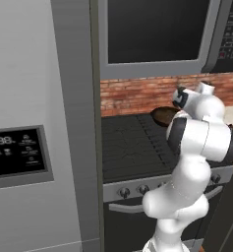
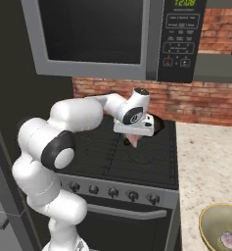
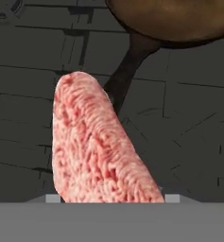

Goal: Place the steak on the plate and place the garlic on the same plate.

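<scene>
The steak (image 3: pixel 97 146), a pink raw marbled slab, hangs above the black stovetop (image 2: pixel 112 152) in my gripper (image 2: pixel 132 137), which is shut on it. It also shows as a small pink piece under the hand (image 2: pixel 133 140). The fingertips show on either side of the meat in the hand view. The garlic (image 2: pixel 230 239), a small whitish-purple bulb, lies inside the olive-yellow bowl (image 2: pixel 208 215) on the counter at the lower right. The white plate is out of view.
A dark brown pan (image 3: pixel 175 19) sits at the back of the stove, its handle (image 3: pixel 127 66) pointing toward the steak. A microwave (image 2: pixel 98 34) hangs overhead, and a brick wall (image 2: pixel 200 105) runs behind. The fridge (image 1: pixel 34 123) stands left of the stove, and a beige counter (image 2: pixel 205 166) lies to its right.
</scene>
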You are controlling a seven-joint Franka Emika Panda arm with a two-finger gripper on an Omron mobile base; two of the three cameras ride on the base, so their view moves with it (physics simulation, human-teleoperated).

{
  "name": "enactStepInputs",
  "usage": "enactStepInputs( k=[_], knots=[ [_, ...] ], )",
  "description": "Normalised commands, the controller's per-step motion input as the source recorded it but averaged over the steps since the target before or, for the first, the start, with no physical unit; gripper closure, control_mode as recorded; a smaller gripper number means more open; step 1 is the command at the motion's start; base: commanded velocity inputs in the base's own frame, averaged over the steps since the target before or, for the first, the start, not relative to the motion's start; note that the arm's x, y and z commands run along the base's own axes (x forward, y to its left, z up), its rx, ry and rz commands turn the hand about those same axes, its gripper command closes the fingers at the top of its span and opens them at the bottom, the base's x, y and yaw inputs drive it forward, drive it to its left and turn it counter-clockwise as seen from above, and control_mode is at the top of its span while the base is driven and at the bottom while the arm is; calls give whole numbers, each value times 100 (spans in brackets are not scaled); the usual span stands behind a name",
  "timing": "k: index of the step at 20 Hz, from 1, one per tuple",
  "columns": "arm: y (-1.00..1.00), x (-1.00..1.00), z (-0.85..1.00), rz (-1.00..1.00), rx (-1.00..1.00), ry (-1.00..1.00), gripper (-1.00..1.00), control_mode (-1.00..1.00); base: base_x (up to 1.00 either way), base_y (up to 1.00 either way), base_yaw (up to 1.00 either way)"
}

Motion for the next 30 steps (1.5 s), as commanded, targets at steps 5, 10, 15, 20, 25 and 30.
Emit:
enactStepInputs(
  k=[5,10,15,20,25,30],
  knots=[
    [3,-75,23,-16,-8,-1,100,-100,0,0,0],
    [28,-75,11,-27,-9,1,100,-100,0,0,0],
    [47,-64,24,-21,-7,3,100,-100,0,0,0],
    [68,-42,34,-1,-1,2,100,-100,0,0,0],
    [24,-39,33,0,0,0,100,-100,0,0,0],
    [30,-32,19,0,0,1,100,-100,0,0,0]
  ],
)
